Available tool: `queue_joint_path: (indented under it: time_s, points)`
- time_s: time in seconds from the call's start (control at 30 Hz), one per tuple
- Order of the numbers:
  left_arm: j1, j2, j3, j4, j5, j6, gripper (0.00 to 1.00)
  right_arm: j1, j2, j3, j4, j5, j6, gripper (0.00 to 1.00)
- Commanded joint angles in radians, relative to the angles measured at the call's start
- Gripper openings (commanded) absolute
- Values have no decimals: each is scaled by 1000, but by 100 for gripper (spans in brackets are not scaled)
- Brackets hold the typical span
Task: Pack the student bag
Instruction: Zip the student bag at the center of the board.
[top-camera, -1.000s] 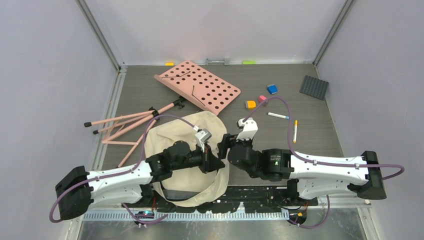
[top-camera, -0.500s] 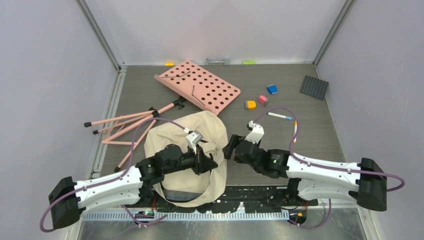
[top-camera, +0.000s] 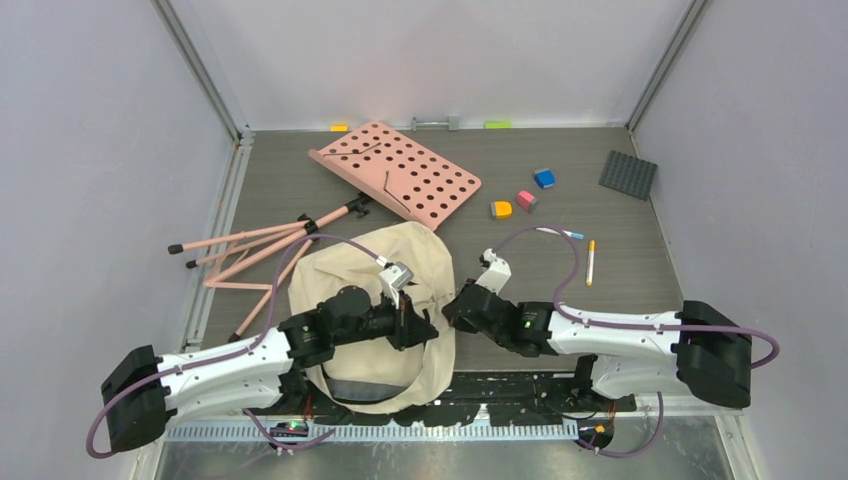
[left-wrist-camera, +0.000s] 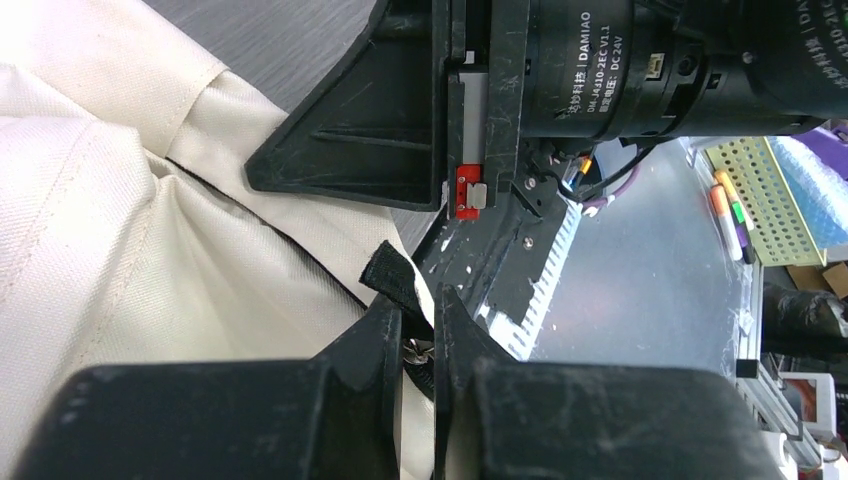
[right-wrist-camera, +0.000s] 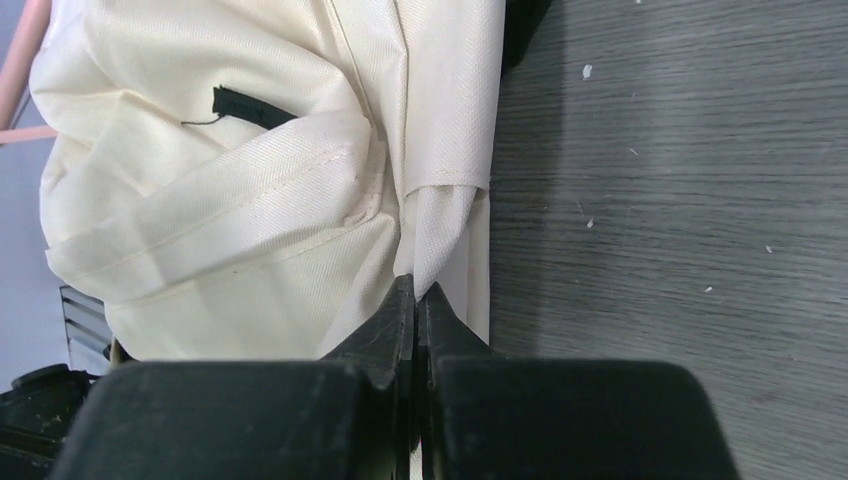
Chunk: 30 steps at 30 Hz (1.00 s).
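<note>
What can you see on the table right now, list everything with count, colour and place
bag: one, cream, near centre, under both arms
board with holes: one, pink, far centre
stand legs: one folded set, pink, left of the bag
blocks: three, an orange block, a pink block, a blue block, right of the board
studded plate: one, dark grey, far right
pens: two, a white pen and a yellow pen, right of the bag
table: one, grey wood grain
left gripper: one, black, shut on the bag's black tab
right gripper: one, black, shut on a fold of the bag
</note>
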<state>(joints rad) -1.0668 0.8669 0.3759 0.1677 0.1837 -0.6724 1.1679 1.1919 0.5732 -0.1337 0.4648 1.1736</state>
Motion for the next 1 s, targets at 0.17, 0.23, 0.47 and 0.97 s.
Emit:
queue_joint_path:
  time_s: [0.17,0.23,0.47,0.97]
  points:
    - [-26,-60,-14,102,-46,-2,0,-104,-108,-58,31,202,72,0]
    - [-40,-51,-14,113,-50,-5,0,-134,-125,-70,34,211,73,0]
    - [-117,-29,-28,146,-132,-7,0,-217,-113,-92,36,218,54,0]
    - [-200,69,-15,191,-275,-37,0,-290,-153,-89,7,29,-189,15]
